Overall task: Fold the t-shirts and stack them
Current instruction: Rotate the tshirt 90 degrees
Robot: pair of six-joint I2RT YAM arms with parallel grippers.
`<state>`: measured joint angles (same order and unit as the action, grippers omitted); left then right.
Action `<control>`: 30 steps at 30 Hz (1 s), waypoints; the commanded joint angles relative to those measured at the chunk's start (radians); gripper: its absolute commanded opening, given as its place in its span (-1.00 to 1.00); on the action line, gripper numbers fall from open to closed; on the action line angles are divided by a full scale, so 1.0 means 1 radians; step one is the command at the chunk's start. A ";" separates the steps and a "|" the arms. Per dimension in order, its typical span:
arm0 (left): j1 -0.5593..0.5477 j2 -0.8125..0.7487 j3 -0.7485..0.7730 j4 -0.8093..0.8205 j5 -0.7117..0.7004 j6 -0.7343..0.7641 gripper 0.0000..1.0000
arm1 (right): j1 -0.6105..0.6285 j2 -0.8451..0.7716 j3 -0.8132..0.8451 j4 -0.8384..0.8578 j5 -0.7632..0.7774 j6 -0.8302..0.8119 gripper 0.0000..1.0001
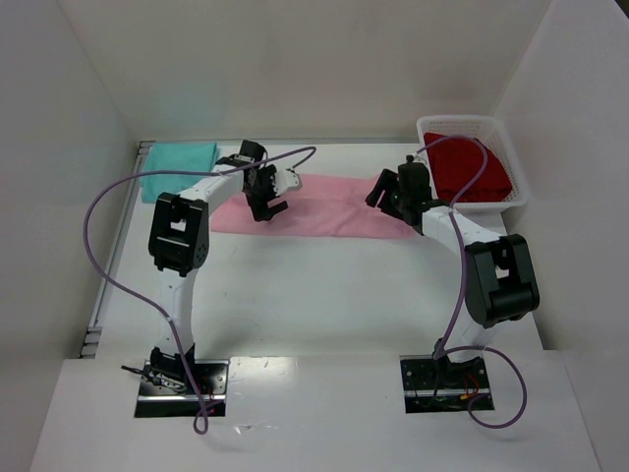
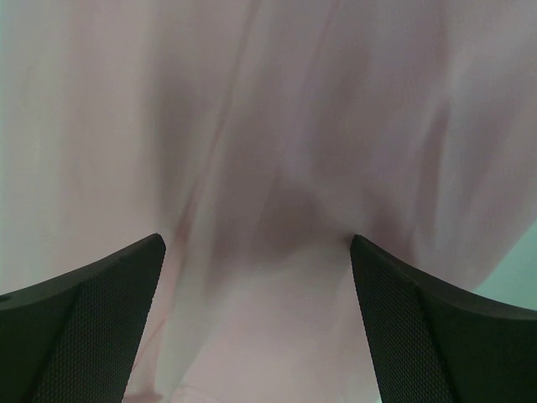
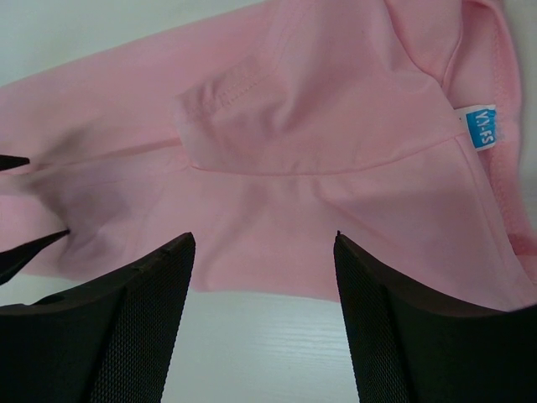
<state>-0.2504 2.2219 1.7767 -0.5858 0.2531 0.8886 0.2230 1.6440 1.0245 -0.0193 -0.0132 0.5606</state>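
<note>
Two pincers: left gripper (image 2: 256, 243) and right gripper (image 3: 264, 239) apart, empty, above pink shirt (image 1: 334, 211).
Fold advice: grasp matching edges, lift evenly.

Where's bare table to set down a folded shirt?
Widest bare patch: the table between the pink shirt and the near edge. A narrower strip lies behind that shirt, between the teal shirt and the basket. Crowded: the pink shirt's band, under the left end effector and right end effector.

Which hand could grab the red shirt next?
Probably the right hand: it is beside the basket holding the red shirt. The left hand is far off, over the pink shirt.
</note>
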 commanded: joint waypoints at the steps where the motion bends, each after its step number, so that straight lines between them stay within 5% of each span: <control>1: 0.007 0.051 0.044 -0.080 0.041 -0.002 0.98 | 0.009 -0.039 0.009 -0.007 0.021 0.002 0.46; 16: -0.013 0.029 0.001 -0.197 0.060 -0.126 0.98 | 0.009 -0.115 -0.009 -0.007 0.021 0.002 0.51; 30: -0.132 -0.134 -0.284 -0.120 0.069 -0.428 0.98 | 0.009 -0.105 -0.018 -0.036 0.021 0.002 0.56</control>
<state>-0.3759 2.1059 1.5703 -0.6502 0.2661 0.5697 0.2230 1.5383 1.0199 -0.0425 -0.0040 0.5610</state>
